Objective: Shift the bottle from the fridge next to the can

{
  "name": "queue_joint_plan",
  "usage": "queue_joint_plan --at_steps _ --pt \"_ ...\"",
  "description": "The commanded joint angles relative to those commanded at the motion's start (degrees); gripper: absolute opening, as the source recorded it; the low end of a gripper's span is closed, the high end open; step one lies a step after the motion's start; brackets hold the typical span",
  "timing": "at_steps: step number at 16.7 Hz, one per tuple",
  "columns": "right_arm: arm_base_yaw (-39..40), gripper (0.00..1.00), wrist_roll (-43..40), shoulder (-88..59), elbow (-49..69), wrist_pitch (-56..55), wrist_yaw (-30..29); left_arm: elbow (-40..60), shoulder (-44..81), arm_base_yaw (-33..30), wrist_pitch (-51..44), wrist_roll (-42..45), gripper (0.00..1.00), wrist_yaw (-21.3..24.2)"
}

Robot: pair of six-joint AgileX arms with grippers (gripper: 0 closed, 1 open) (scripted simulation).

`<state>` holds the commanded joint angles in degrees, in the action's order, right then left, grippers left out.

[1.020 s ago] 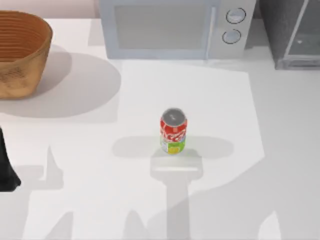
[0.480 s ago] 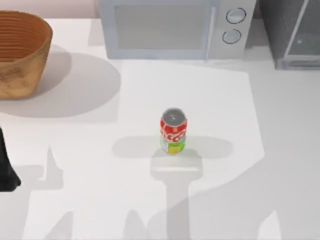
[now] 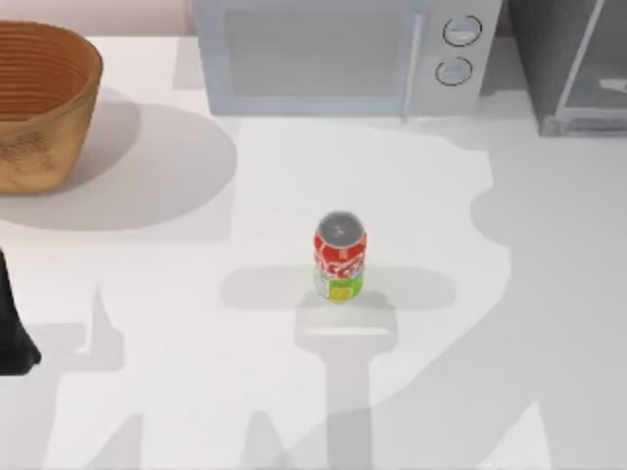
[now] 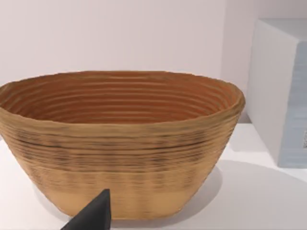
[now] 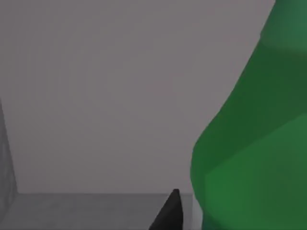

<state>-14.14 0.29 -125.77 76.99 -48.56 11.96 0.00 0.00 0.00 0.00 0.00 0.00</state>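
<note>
The red can (image 3: 340, 257) stands upright in the middle of the table in the top view. The grey fridge (image 3: 573, 59) with its glass-panelled door sits at the back right corner. In the right wrist view the green bottle (image 5: 249, 143) looms very close, in front of the fridge's grey inner wall (image 5: 96, 96). A dark tip of my right gripper (image 5: 168, 213) shows just beside the bottle's body. My left arm (image 3: 12, 328) is parked at the table's left edge, facing the basket.
A woven basket (image 3: 39, 103) stands at the back left and also shows as the basket (image 4: 120, 143) in the left wrist view. A white microwave (image 3: 343, 54) with two knobs stands at the back centre, beside the fridge.
The shadow on the table's right side has changed shape, now bulging in toward the can's side. The fridge's glass panel looks lighter. The can and left arm have not moved.
</note>
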Motion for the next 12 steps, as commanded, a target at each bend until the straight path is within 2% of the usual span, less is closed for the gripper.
queue_joint_plan --at_steps 7,12 --pt "-0.6 0.0 0.1 1.6 -2.4 -1.0 0.3 0.0 0.0 0.0 0.0 0.0 1.0 0.0" --pt "-2.8 0.0 0.2 10.6 -18.0 -6.1 2.5 0.0 0.0 0.0 0.0 0.0 1.0 0.0"
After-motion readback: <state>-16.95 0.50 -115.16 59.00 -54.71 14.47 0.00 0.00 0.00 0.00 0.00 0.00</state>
